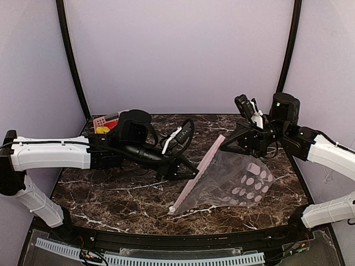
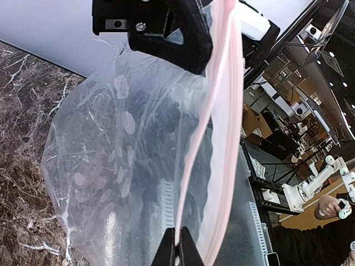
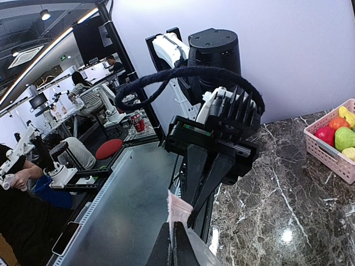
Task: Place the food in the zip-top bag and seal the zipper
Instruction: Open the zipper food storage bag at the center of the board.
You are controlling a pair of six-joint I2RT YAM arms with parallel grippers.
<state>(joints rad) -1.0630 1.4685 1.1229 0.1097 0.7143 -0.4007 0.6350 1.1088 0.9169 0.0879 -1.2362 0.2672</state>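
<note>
Your zip-top bag [image 1: 238,180] hangs tilted over the marble table [image 1: 111,194]. Left gripper [image 1: 195,173] is clenched on the zipper [image 1: 206,160] mid-strip, and right gripper [image 1: 224,144] is clenched on its upper end. The food [image 1: 104,129] lies in the pink basket [image 1: 98,120], far left.

I work in a robotics lab — my marble counter [image 1: 111,194] sits in a lilac booth [image 1: 177,55], and beyond it stand more arm rigs [image 2: 310,191] and seated people [image 3: 83,97].
</note>
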